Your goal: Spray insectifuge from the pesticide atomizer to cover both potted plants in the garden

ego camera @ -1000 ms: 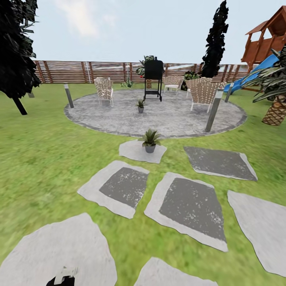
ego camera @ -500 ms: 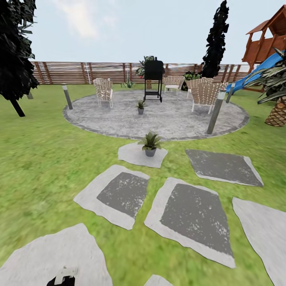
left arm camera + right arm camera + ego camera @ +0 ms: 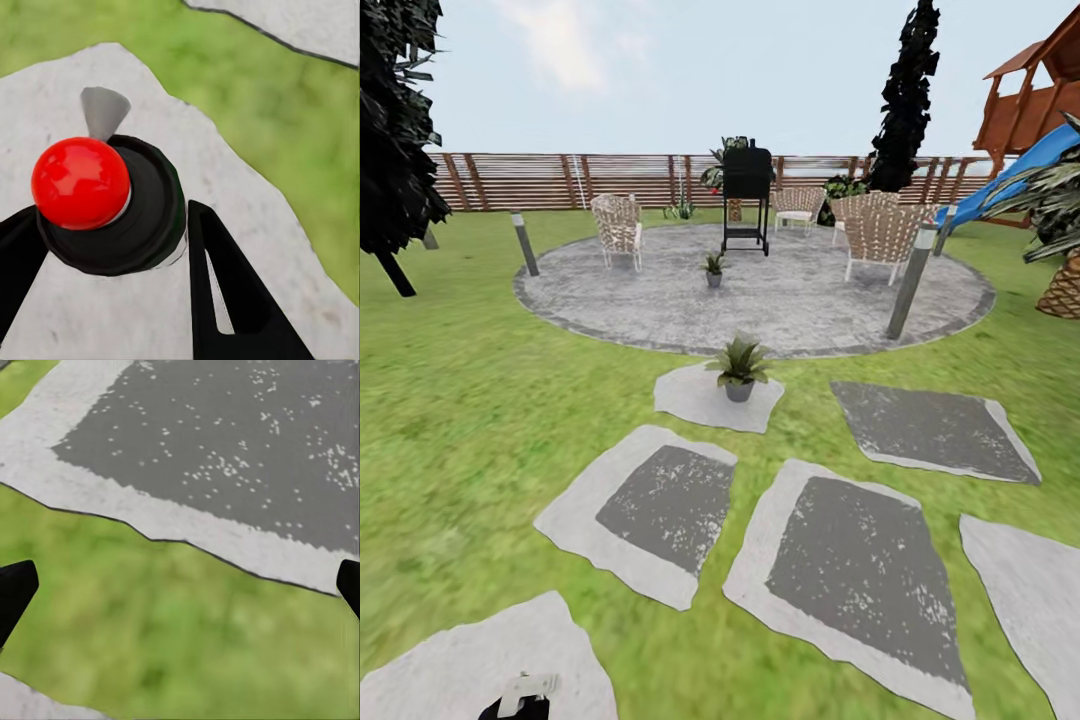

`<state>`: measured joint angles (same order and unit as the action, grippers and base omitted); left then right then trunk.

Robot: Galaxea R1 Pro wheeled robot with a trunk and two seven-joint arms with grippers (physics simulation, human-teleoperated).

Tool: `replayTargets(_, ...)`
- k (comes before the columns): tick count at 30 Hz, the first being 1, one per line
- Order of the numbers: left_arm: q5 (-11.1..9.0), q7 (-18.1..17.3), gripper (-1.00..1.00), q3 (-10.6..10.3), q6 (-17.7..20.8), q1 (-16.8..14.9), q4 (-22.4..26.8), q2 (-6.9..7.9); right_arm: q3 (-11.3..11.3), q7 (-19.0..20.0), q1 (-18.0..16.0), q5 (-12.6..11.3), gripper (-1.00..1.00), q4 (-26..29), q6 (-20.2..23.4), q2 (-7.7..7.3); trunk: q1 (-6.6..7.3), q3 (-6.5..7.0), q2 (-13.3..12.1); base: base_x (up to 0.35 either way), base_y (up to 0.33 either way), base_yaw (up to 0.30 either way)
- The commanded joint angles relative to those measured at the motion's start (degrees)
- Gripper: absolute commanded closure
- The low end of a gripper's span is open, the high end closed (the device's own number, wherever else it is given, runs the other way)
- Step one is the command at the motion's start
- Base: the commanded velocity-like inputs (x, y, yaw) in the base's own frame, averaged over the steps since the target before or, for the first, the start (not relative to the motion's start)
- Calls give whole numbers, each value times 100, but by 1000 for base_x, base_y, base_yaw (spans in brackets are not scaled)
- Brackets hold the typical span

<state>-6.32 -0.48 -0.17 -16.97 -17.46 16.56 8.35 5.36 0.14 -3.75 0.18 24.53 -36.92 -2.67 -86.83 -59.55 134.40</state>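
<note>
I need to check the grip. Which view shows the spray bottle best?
The left wrist view: the spray bottle sits close up between the left gripper's jaws, red top facing the camera. The head view catches just a sliver of it at the picture's lower edge.

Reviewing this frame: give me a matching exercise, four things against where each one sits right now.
Things:
1. atomizer
2. near plant
3. far plant
4. grill

Places:
A. on the round patio, in the open towards its front
B. between the left gripper fingers
C. at the back of the patio, among the chairs
D. on a small stepping stone just before the patio

Pairs: 1-B, 2-D, 3-A, 4-C
</note>
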Motion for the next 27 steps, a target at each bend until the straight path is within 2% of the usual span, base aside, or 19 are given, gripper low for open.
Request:
replayTargets(1,-45,-5,100,-6,-17,-3,-4,0,9,-1,-3,5,-100,-3,-17,-1,-1,-5,2,235,0,0)
replayTargets(27,-36,-8,100,-10,-24,-3,-80,-1,-7,-5,-3,8,-100,-16,-17,-42,-1,-5,2,235,0,0)
